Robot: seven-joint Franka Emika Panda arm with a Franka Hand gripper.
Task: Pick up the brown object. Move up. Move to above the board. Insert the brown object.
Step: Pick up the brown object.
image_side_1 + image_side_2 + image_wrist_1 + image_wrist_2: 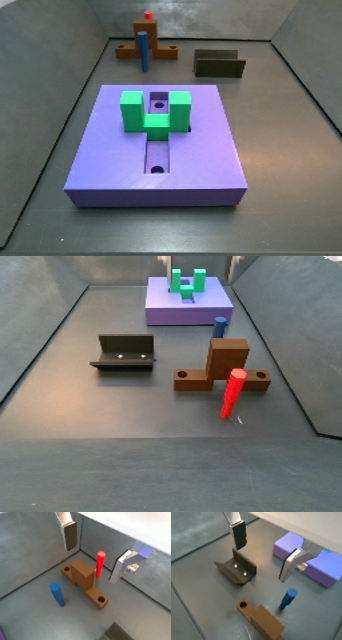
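Silver-fingered and spread wide, the gripper (93, 549) is hanging empty above the grey worktop floor (120, 406), its two flat plates with dark pads standing well apart in both wrist views. It is just showing at the top edge of one side view.

Below it in a wrist view, the brown T-shaped block with a raised square post and two holed flanges (84, 580) is sitting untouched on the floor, near the edge of the worktop opposite the purple rectangular board (158, 144). A red upright cylinder (100, 563) is standing just beside the block, and a blue upright cylinder (57, 594) is standing near its other side. The dark L-shaped fixture (124, 352) is resting apart from them.

Judging from here, the pick is not yet begun. A descent slightly off line risks a finger striking the red cylinder and toppling it against the block. The green U-shaped piece (156, 112) on the board is crowding the slot, so a tilted grasp could jam the later insertion.
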